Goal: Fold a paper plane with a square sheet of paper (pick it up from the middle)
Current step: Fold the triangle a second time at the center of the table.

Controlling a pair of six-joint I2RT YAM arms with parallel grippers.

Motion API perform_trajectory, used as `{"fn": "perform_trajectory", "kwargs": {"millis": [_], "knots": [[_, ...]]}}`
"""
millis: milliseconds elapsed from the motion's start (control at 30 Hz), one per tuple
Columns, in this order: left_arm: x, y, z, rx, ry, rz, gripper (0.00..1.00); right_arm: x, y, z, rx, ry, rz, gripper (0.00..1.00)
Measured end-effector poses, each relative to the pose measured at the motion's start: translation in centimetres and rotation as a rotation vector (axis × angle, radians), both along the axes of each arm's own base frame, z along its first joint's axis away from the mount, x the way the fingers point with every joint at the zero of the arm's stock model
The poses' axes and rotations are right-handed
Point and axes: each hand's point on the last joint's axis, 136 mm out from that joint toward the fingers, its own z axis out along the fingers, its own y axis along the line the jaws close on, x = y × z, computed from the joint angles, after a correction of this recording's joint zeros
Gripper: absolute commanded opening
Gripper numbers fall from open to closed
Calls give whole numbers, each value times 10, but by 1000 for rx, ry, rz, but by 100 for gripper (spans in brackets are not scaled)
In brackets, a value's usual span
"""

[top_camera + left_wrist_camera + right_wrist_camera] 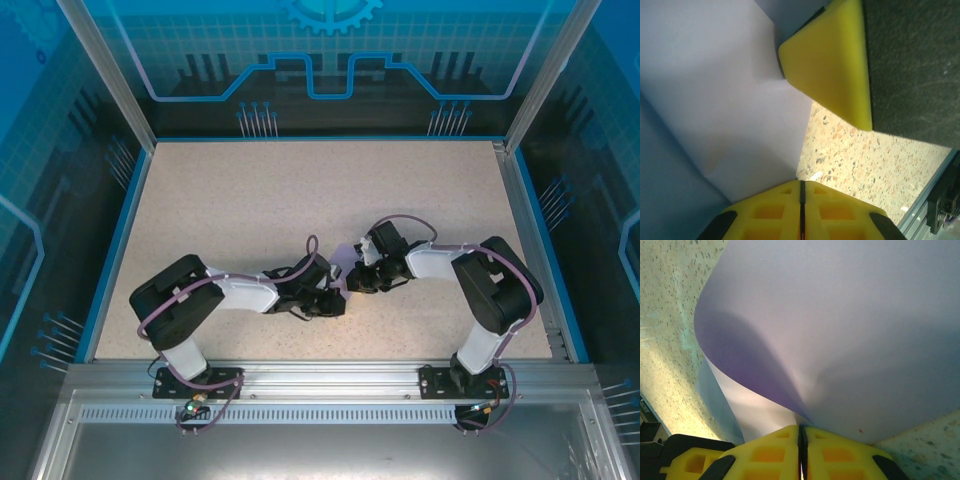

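The square sheet of paper (pixel 840 315) is lavender and bows upward in a curved fold, off the speckled table. My right gripper (pixel 801 427) is shut on it, with the sheet running into the seam between its yellow fingers. In the left wrist view the paper (pixel 715 85) spreads across the left side and its edge comes down to the tips of my left gripper (pixel 801 182), which is shut on it. A yellow finger of the right gripper (pixel 832 60) presses the paper just above. From the top, the left gripper (pixel 335 298) and the right gripper (pixel 357 279) meet tip to tip at mid-table, hiding only part of the sheet.
The speckled tabletop (pixel 250 200) stretches open behind and to both sides of the grippers. Blue-edged walls (pixel 120 220) enclose it, and an aluminium rail (pixel 320 375) runs along the near edge by the arm bases.
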Motion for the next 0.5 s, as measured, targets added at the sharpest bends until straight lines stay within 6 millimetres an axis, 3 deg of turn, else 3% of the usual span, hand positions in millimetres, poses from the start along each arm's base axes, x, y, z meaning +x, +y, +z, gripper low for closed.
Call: {"fn": "perform_trajectory", "kwargs": {"millis": [500], "knots": [[-24,10,-1,-5,29,-36,9,1,1,0,0,-2,12,10]]}}
